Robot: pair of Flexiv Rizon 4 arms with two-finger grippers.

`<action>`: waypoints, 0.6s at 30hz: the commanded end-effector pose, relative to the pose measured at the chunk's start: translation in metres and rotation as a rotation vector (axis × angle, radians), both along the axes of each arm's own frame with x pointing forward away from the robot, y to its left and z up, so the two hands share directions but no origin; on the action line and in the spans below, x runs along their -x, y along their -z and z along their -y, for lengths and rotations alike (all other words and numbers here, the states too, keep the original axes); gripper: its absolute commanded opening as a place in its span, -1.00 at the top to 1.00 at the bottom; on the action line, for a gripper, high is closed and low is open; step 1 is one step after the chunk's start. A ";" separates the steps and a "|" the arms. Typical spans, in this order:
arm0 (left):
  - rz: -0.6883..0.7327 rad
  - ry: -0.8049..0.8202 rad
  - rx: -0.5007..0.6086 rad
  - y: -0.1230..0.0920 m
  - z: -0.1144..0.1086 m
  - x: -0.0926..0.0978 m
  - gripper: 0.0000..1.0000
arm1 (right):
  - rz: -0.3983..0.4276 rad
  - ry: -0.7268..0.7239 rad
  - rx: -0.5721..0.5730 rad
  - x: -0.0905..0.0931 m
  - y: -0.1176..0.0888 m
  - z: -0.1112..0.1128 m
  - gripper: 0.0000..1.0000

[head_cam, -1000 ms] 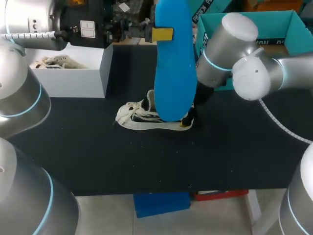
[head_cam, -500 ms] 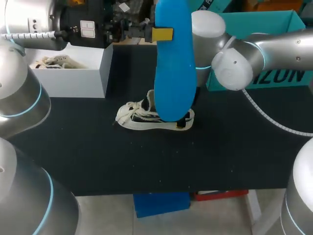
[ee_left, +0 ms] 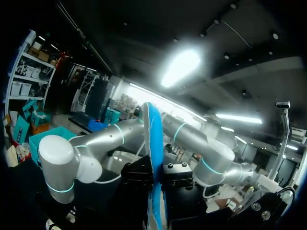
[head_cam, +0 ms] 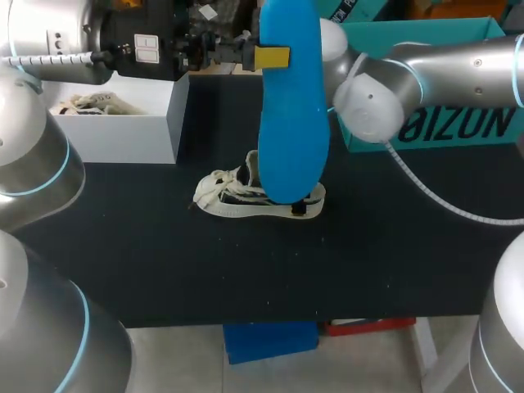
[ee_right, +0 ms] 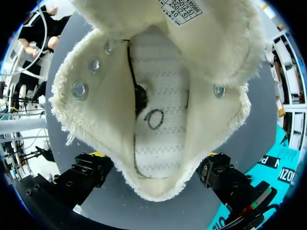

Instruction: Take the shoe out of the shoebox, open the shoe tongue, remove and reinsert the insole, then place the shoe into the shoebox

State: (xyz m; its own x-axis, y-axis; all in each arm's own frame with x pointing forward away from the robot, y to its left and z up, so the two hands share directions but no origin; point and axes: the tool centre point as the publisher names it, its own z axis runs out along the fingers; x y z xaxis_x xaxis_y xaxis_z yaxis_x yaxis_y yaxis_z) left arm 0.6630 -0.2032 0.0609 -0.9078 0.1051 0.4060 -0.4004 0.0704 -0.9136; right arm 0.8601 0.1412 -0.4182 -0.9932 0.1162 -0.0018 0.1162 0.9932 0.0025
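Blue insole (head_cam: 291, 123) hung upright, pinched in the left tool (head_cam: 273, 57), right above the sneaker (head_cam: 237, 196) on the black surface (head_cam: 164, 262). The right arm had just turned a little, low at the sneaker. Its tool (ee_right: 156, 165) was spread either side of the heel, probably to steady it for reinserting. A white box (head_cam: 123, 131) sat off left, and the insole was well above the heel.
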 end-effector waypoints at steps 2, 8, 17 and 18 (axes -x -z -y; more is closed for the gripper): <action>-0.001 -0.004 -0.002 0.000 0.002 0.000 1.00 | 0.004 -0.004 -0.015 0.002 -0.006 -0.001 -1.00; -0.001 -0.004 -0.002 0.000 0.002 0.000 1.00 | 0.034 -0.036 -0.169 0.000 -0.014 0.002 -1.00; -0.001 -0.004 -0.002 0.000 0.002 0.000 1.00 | 0.105 -0.030 -0.444 -0.002 -0.017 0.005 -1.00; -0.001 -0.004 -0.002 0.000 0.002 0.000 1.00 | 0.113 -0.029 -0.476 -0.002 -0.017 0.005 -1.00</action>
State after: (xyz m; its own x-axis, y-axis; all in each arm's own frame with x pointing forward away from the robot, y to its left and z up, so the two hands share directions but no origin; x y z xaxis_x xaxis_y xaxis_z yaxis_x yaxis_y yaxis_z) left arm 0.6630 -0.2031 0.0609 -0.9078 0.1052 0.4060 -0.4004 0.0703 -0.9136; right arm 0.8693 0.1472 -0.3986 -0.9937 0.0994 -0.0526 0.0808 0.9565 0.2803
